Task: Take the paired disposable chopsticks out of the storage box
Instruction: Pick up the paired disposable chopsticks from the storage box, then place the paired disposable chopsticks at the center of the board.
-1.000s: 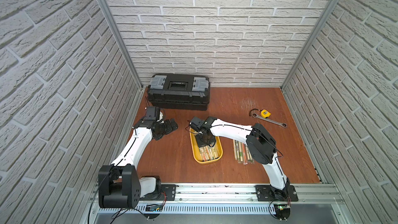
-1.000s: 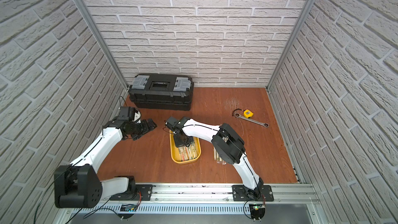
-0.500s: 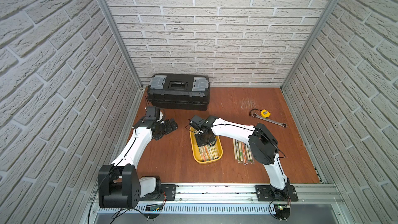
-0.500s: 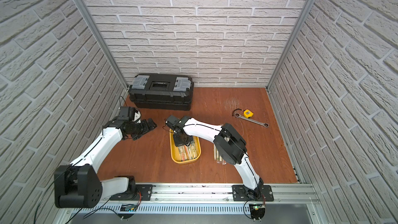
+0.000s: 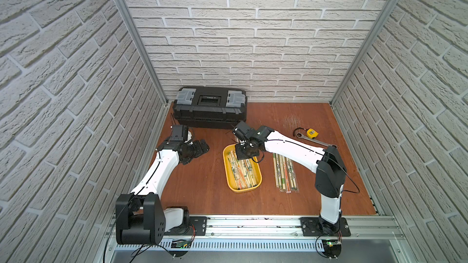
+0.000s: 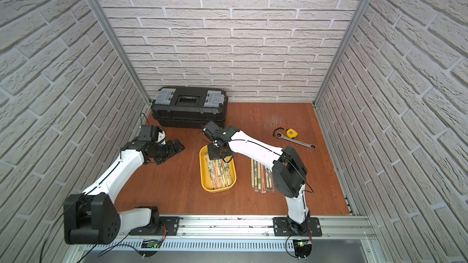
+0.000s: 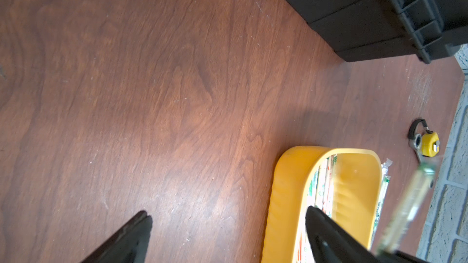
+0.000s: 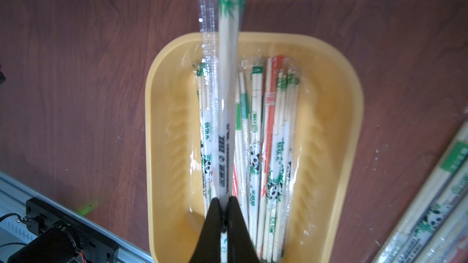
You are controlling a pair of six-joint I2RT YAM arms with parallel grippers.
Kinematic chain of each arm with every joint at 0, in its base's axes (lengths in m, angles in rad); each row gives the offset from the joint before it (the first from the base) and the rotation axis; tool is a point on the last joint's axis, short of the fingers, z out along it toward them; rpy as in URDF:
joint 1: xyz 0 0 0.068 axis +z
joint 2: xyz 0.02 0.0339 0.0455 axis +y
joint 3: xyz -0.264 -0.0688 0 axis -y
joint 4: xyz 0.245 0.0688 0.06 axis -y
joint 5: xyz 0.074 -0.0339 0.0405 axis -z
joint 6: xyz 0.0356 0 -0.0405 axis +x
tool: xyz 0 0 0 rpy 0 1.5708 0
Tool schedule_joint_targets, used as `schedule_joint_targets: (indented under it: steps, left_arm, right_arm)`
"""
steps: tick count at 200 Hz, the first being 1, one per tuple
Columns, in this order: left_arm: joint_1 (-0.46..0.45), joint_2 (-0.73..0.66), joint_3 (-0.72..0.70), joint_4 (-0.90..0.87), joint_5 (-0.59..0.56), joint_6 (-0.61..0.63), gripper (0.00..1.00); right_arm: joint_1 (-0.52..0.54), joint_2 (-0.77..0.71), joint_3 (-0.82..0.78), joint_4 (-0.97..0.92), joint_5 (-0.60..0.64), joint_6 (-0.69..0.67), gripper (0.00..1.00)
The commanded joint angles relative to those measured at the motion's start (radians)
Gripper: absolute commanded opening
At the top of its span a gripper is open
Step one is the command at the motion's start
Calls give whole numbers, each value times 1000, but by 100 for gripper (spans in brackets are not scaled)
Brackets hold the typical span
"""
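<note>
Right wrist: right claw (image 8: 224, 202) clamps chopstick pair (image 8: 228, 72); left claw (image 7: 227, 213) apart; wood tabletop (image 8: 76, 72), perhaps scuffed; metal rail.

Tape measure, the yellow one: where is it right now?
In both top views the tape measure lies far right on the table, beside the wrench.

The storage box (image 8: 162, 127) is plain yellow. The paired disposable chopsticks (image 8: 255, 148) in it are pale bamboo in clear sleeves, printed with green leaves, orange-red bands and black-and-white pandas. The held pair (image 8: 228, 72), in the black right gripper (image 8: 224, 204), carries a green leaf print and black lettering. The table (image 5: 202, 193) is reddish-brown with wood grain. The toolbox (image 5: 210, 116) is black with grey latches. The tape measure (image 5: 311, 132) is yellow, the wrench (image 5: 317, 142) silver. The walls (image 5: 253, 34) show a white brick pattern.
</note>
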Motion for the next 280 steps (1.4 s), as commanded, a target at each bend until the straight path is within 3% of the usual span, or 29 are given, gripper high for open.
schedule_joint_targets:
  steps: [1,42,80,167,280]
  left_arm:
    - [-19,-25,22,1,6,-8,98]
    - [-81,-2,30,13,-17,-33,98]
    - [-126,23,39,20,-36,-45,98]
    - [-156,42,55,18,-51,-48,98]
    - [-164,39,36,31,-53,-58,98]
  right_arm:
    - [-42,-98,-66,14,26,8,2]
    - [-131,-199,-234,47,46,8,2]
    - [-162,-190,-344,65,85,8,2]
    - [-164,-62,-407,107,114,9,2]
    - [-178,-82,-496,124,131,22,2]
